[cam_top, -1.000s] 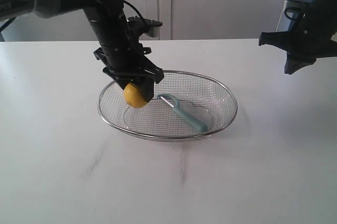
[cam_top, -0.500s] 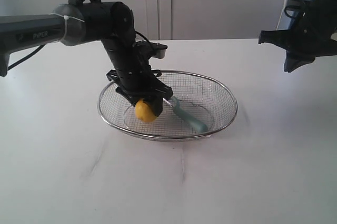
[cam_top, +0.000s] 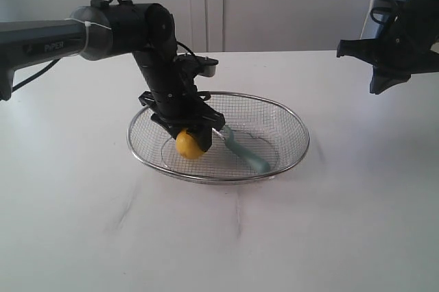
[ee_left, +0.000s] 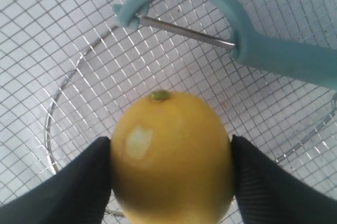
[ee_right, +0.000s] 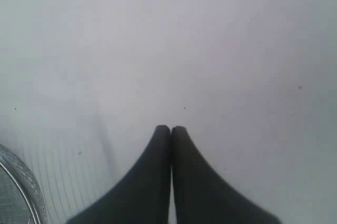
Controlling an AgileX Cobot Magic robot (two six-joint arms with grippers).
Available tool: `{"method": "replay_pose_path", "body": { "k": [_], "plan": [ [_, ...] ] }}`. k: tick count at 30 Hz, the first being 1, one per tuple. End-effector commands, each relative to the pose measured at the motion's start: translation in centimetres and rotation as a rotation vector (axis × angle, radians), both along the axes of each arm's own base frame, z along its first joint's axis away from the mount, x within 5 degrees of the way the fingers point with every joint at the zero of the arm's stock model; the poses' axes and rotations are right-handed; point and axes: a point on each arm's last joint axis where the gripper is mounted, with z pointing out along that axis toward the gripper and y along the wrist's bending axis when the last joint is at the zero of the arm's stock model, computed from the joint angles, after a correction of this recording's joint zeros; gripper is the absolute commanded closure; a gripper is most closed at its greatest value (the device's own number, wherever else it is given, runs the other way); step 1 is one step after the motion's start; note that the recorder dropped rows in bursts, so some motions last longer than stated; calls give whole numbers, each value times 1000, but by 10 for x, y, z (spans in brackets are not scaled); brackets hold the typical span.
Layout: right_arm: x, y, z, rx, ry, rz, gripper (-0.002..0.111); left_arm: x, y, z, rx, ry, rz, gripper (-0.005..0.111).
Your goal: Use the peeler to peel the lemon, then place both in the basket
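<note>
LEFT: left gripper [cam_top: 189, 134] is clamping the lemon [ee_left: 171, 155] low inside the basket [cam_top: 295, 124], toward its left end; release looking near | PEELER: peeler [cam_top: 243, 151] is lying just beside it, handle running toward the front-right rim | LEMON: showing bright yellow; one pale shaved patch; greenish nub | RIGHT: right gripper [ee_right: 170, 129] is hanging pinched together, empty, well beyond the right rim

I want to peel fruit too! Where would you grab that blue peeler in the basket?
Grab the peeler by the middle of its straight teal handle, coming down from above and pinching across its thin width. It lies flat in the basket. Its looped blade end sits close to the lemon held by the left gripper, so the handle end is probably freer.
</note>
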Motion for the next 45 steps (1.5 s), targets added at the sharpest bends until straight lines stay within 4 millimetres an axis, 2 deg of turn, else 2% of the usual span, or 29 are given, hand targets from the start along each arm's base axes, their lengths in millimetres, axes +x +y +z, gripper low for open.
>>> {"method": "replay_pose_path", "body": {
  "k": [1,3,16,26,29,31,38,42,45],
  "plan": [
    [-1,-3,4,2,-13,-11,108,-3,-2,5,-9,14,2,28],
    [-1,-3,4,2,-13,-11,108,-4,-1,5,-2,26,-1,19],
    [-1,-3,4,2,-13,-11,108,-5,-1,6,6,40,-6,19],
    [-1,-3,4,2,-13,-11,108,-8,-1,56,-21,18,-38,20],
    [-1,-3,4,2,-13,-11,108,-11,1,67,-18,13,-45,27],
    [-1,-3,4,2,-13,-11,108,-14,4,73,-16,15,-48,36],
    [-1,-3,4,2,-13,-11,108,-20,10,89,-4,5,-54,79],
    [-1,-3,4,2,-13,-11,108,-20,11,90,10,-5,-56,107],
    [-1,-3,4,2,-13,-11,108,-20,11,90,10,-5,-56,107]
  ]
}}
